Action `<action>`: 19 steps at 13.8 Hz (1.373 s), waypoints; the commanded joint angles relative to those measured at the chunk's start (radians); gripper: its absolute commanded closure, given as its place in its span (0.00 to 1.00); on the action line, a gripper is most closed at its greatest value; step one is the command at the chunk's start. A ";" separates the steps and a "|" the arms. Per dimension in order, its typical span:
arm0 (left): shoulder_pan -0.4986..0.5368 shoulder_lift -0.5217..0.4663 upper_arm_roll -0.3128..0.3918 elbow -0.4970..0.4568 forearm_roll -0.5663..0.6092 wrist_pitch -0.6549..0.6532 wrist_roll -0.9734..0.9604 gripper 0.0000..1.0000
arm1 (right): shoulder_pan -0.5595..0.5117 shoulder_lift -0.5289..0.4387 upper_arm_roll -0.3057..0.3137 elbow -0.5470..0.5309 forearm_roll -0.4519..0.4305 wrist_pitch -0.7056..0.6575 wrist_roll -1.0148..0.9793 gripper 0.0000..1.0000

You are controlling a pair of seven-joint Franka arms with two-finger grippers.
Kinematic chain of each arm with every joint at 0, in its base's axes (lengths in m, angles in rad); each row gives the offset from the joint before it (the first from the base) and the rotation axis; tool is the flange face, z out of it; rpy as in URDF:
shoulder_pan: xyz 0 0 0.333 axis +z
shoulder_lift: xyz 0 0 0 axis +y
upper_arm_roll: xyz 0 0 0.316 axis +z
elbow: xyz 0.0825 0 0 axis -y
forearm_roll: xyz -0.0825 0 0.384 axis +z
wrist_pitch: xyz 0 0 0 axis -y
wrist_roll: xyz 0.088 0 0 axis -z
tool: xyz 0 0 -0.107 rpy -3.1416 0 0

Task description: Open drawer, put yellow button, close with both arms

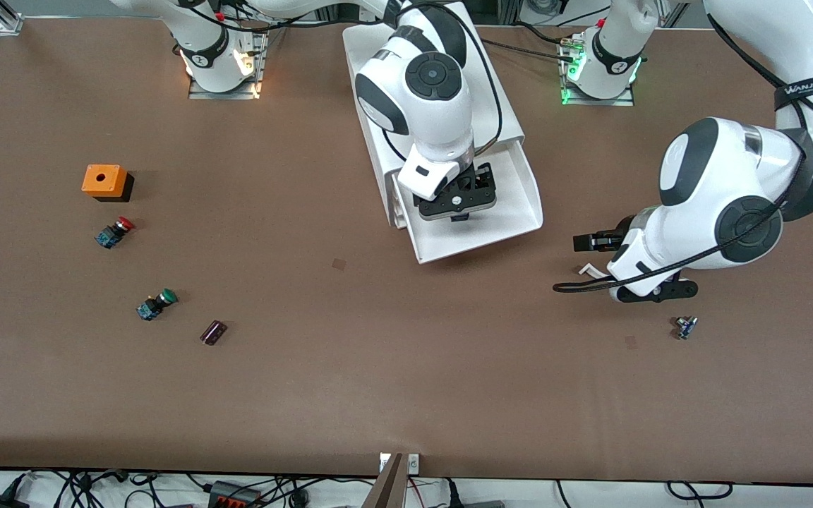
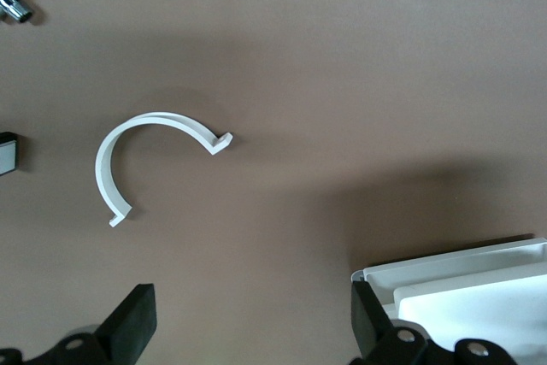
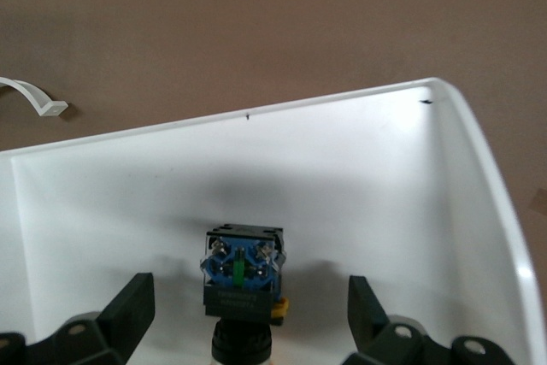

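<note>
The drawer (image 1: 512,190) stands pulled out of the white cabinet (image 1: 502,106) in the middle of the table. Over it hangs my right gripper (image 1: 457,208), open. In the right wrist view the yellow button (image 3: 242,273) lies on the drawer floor (image 3: 359,177) between the spread fingers of the right gripper (image 3: 248,292), touching neither; a bit of yellow shows beside its black-and-blue body. My left gripper (image 1: 588,242) hovers open over bare table beside the drawer, toward the left arm's end. The left wrist view shows the left gripper (image 2: 252,305) holding nothing, with a drawer corner (image 2: 444,275) by one finger.
A white C-shaped clip (image 1: 588,269) (image 2: 145,126) lies on the table under the left gripper, a small metal part (image 1: 685,327) nearer the camera. Toward the right arm's end are an orange box (image 1: 104,180), a red button (image 1: 115,232), a green button (image 1: 156,304) and a dark part (image 1: 213,332).
</note>
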 commanded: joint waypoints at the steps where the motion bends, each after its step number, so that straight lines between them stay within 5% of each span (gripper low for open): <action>1: 0.002 0.004 -0.001 0.027 0.020 -0.012 0.001 0.00 | -0.051 -0.013 0.000 0.101 0.009 -0.147 0.016 0.00; 11: -0.068 0.010 -0.033 -0.105 0.021 0.313 -0.044 0.00 | -0.452 -0.099 0.006 0.109 0.064 -0.479 -0.194 0.00; 19: -0.164 0.084 -0.035 -0.102 0.007 0.455 -0.142 0.00 | -0.725 -0.101 -0.003 0.101 0.047 -0.494 -0.519 0.00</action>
